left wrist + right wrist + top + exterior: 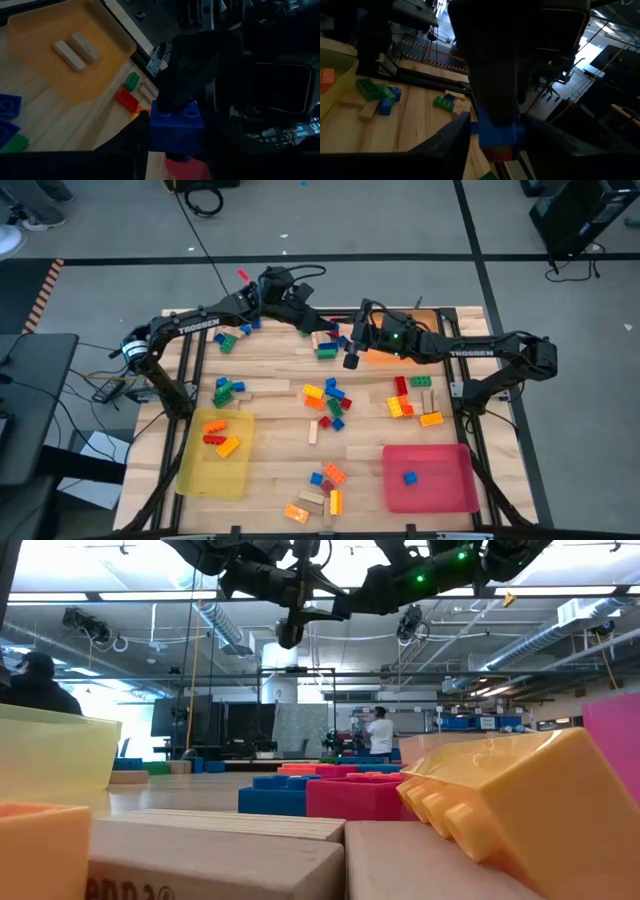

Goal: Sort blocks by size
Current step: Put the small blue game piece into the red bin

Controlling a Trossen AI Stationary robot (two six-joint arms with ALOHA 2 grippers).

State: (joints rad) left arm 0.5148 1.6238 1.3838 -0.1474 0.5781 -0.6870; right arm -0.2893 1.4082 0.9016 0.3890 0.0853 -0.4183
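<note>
High over the table's far middle, a blue block sits between my two grippers, which meet there tip to tip. My left gripper comes from the left and is shut on it. My right gripper comes from the right and has its fingers against the same block. A red bit shows just under the blue; I cannot tell whether it is joined on. In the high view the grippers hide most of the block. Other blocks lie scattered on the wooden table. My left gripper pinches the blue block by two opposite side faces between its two fingers, coming slightly downward from the table's left. The block is lifted clear of the table, studs sideways. My right gripper has a finger on each side of the block, coming almost level from the table's right. In the left wrist view its dark finger reaches the block's studded edge.
An orange tray with two tan pieces lies under the right arm. A yellow tray sits near left and a red tray near right with one blue block. Loose blocks lie at the far left, the centre and the near edge.
</note>
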